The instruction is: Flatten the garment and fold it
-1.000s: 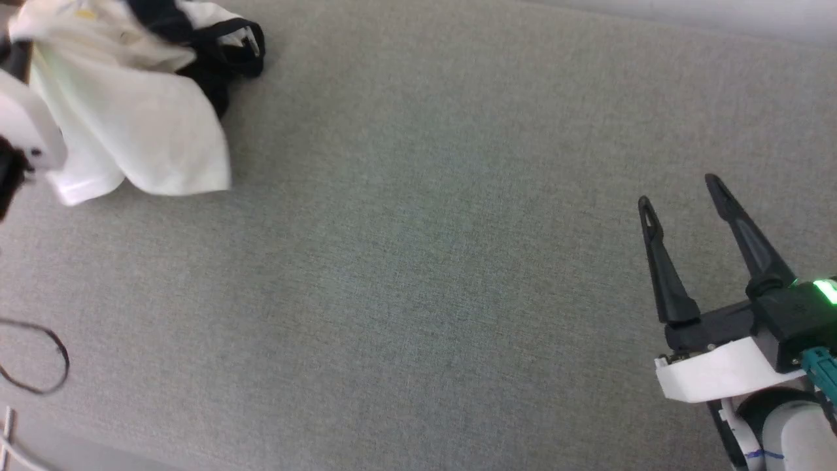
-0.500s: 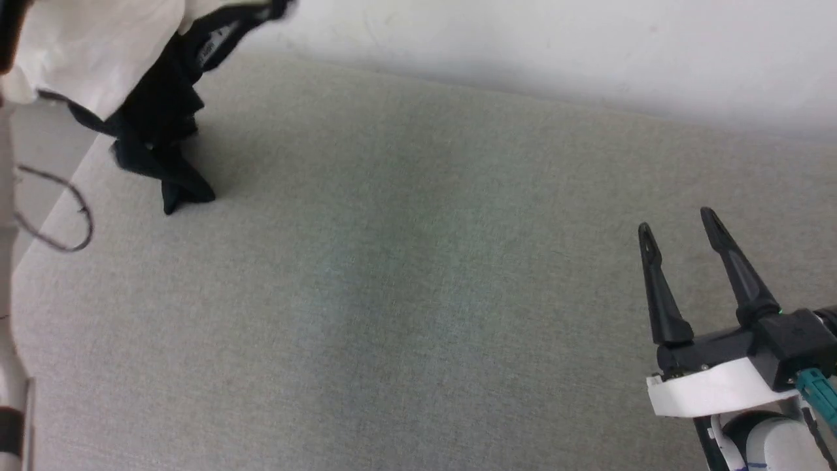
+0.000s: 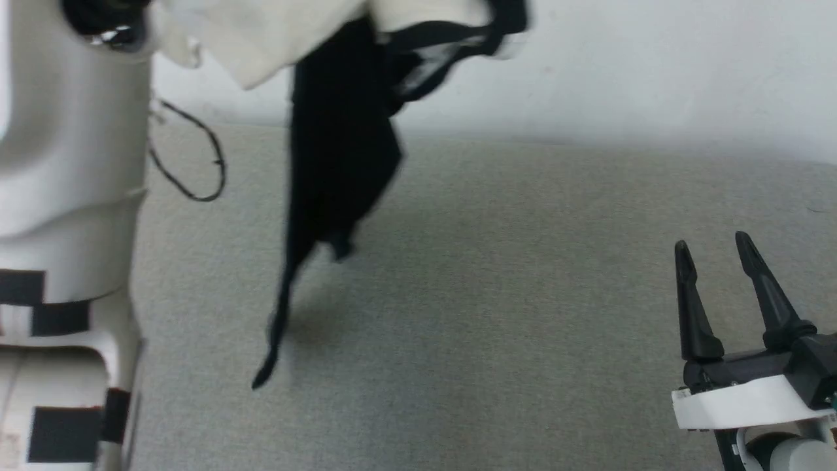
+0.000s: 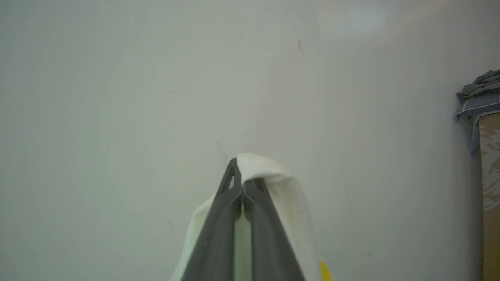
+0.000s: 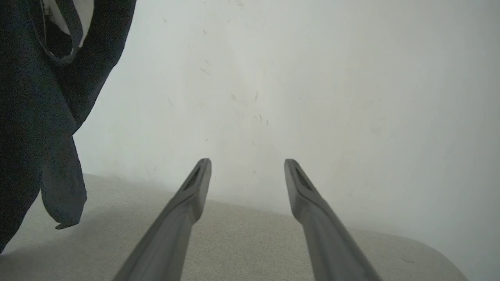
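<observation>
My left pincer (image 4: pixel 242 183) is clamped on a white fold of the raglan shirt (image 4: pixel 291 210). The cloth drapes over the fingertips and down either side of the fingers. I judge I hold it this high so the shirt's own weight pulls it open before it is laid flat.

In the head view the shirt (image 3: pixel 340 163) hangs beside my pale left forearm (image 3: pixel 65 170), and one black sleeve trails down toward the grey cloth-covered table (image 3: pixel 510 327). I cannot tell whether the sleeve's tip touches the table. My right pincer (image 3: pixel 713 243) stands apart and empty, well above the table and well off to the shirt's right. It is probably waiting to take a free hem or corner.

The left wrist view gives the grip itself, and a yellow spot of the print (image 4: pixel 326 271) just beside the right-hand finger. The head view shows instead how the sleeve hangs and its shadow on the table. The right wrist view, looking between my right pincer's (image 5: pixel 247 164) spread fingers, shows the black-edged neckline (image 5: pixel 58 35) up and to their left.
</observation>
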